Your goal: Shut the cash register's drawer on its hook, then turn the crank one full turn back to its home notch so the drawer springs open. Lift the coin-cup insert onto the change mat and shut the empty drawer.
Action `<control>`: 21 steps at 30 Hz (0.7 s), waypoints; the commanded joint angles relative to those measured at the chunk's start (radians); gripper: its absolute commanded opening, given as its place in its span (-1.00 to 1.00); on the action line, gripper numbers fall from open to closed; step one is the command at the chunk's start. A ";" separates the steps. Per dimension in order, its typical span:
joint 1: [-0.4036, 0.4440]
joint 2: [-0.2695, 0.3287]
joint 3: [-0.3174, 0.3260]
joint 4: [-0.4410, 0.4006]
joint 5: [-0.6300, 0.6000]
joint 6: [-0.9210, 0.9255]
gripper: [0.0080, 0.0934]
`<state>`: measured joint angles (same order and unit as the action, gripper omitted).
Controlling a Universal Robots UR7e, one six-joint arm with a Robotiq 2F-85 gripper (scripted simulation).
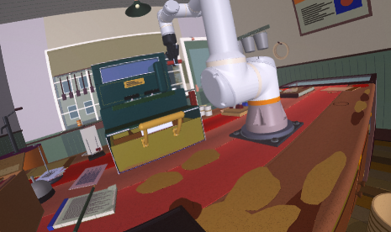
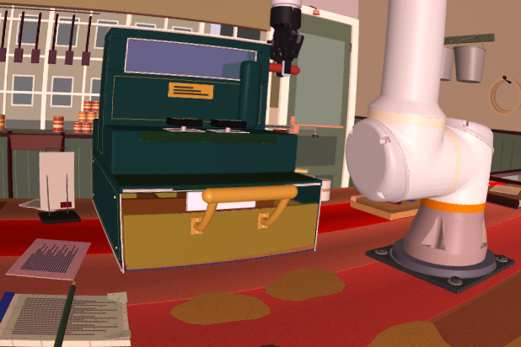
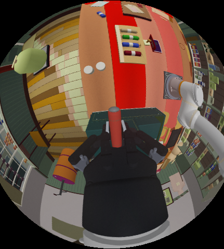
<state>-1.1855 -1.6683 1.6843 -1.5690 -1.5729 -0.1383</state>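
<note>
The red crank handle sticks out from the right side of the dark green cash register, near its top, and my gripper comes down on it from above. The fingers are closed around the red handle, one on each side. The register's mustard drawer with its yellow bar handle is shut at the front, and a white label shows just behind the handle. The change mat is not something I can pick out.
A wooden tray with coloured rolls lies on the counter to the right of the register. Papers and a pencil lie on the red counter at the front left, a receipt stand stands left of the register, and my arm's base is bolted at the right.
</note>
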 commanded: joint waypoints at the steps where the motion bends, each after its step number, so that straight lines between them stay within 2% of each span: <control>1: 0.000 -0.001 -0.001 0.000 0.000 0.000 -1.00; 12: 0.000 -0.001 0.000 -0.001 0.000 0.000 -1.00; 21: 0.000 -0.001 0.000 -0.001 0.000 0.000 -0.58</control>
<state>-1.1855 -1.6685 1.6845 -1.5694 -1.5729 -0.1383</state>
